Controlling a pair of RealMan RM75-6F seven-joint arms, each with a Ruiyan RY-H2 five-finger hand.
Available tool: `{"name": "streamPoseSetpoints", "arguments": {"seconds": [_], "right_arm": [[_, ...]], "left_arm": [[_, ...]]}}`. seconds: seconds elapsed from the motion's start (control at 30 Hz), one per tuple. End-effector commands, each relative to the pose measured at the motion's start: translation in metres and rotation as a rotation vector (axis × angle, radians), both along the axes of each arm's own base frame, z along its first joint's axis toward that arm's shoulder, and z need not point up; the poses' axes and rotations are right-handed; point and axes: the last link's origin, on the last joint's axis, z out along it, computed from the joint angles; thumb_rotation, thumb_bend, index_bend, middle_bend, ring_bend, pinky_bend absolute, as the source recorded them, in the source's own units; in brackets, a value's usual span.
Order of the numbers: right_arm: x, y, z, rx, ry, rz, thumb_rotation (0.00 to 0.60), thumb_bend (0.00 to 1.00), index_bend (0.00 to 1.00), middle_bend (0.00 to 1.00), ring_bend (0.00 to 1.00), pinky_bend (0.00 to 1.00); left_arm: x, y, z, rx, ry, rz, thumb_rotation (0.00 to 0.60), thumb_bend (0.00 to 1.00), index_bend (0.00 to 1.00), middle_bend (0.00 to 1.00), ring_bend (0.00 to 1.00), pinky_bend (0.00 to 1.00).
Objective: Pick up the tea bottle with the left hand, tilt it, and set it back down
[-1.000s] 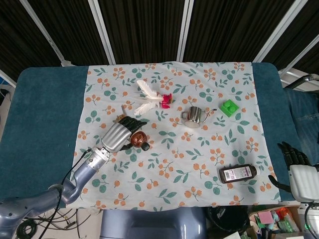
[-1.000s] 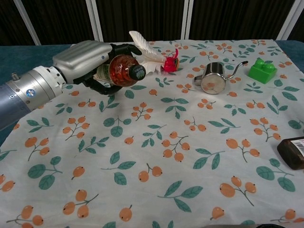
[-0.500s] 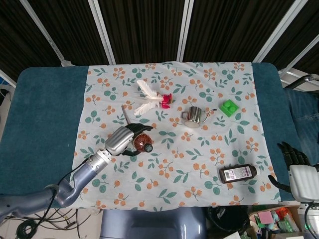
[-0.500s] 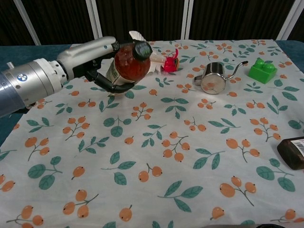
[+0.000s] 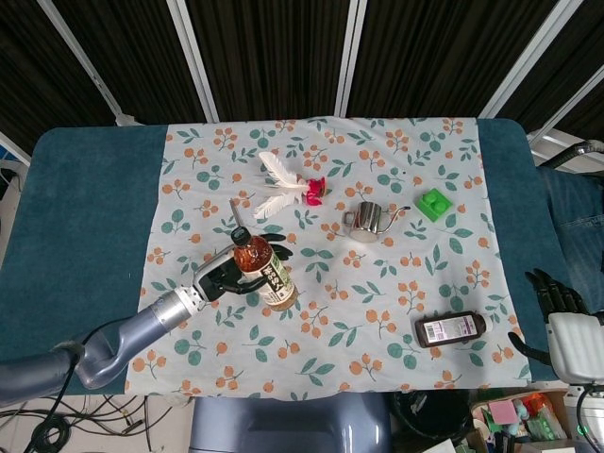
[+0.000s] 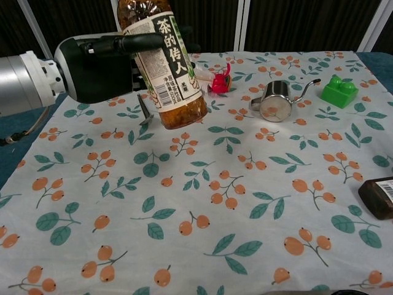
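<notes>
The tea bottle (image 5: 264, 271) (image 6: 167, 70) is amber with a white label and a black cap. It stands nearly upright, leaning slightly, held above the floral cloth on the left side. My left hand (image 5: 225, 276) (image 6: 104, 64) grips it around the middle from the left, fingers wrapped across the label. The bottle's top runs out of the chest view. My right hand (image 5: 559, 300) shows only at the head view's right edge, off the table, fingers apart and holding nothing.
On the floral cloth (image 5: 396, 283) lie a white feather toy with a red end (image 5: 288, 186) (image 6: 206, 78), a small steel pot (image 5: 367, 221) (image 6: 274, 103), a green block (image 5: 435, 204) (image 6: 339, 91) and a dark flat bottle (image 5: 449, 328) (image 6: 377, 196). A thin stick (image 5: 237, 215) lies behind the hand.
My left hand has turned the bottle from lying tilted with its cap toward the camera to nearly upright, and has moved it slightly nearer the table's front.
</notes>
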Motion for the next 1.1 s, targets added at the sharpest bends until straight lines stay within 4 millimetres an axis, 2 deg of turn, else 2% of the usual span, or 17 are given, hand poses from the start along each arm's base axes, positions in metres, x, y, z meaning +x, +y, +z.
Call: {"name": "streamPoseSetpoints", "arguments": {"seconds": [0.03, 0.3, 0.57, 1.1], "right_arm": [[0.000, 0.000, 0.000, -0.001, -0.002, -0.001, 0.600, 0.10, 0.12, 0.08, 0.13, 0.16], [0.000, 0.000, 0.000, -0.003, -0.001, -0.003, 0.600, 0.10, 0.12, 0.08, 0.13, 0.16], [0.000, 0.000, 0.000, -0.002, -0.002, -0.003, 0.600, 0.10, 0.12, 0.08, 0.13, 0.16], [-0.001, -0.001, 0.000, -0.004, -0.006, -0.004, 0.600, 0.10, 0.12, 0.08, 0.13, 0.16]], "left_arm": [[-0.023, -0.008, -0.008, 0.160, 0.264, -0.125, 0.600, 0.41, 0.16, 0.22, 0.16, 0.23], [-0.039, -0.011, -0.038, 0.204, 0.363, -0.120, 0.600, 0.41, 0.16, 0.22, 0.16, 0.23], [-0.042, -0.012, -0.046, 0.210, 0.347, -0.117, 0.600, 0.41, 0.16, 0.22, 0.16, 0.23], [-0.057, -0.002, -0.063, 0.297, 0.382, -0.106, 0.600, 0.41, 0.15, 0.21, 0.14, 0.22]]}}
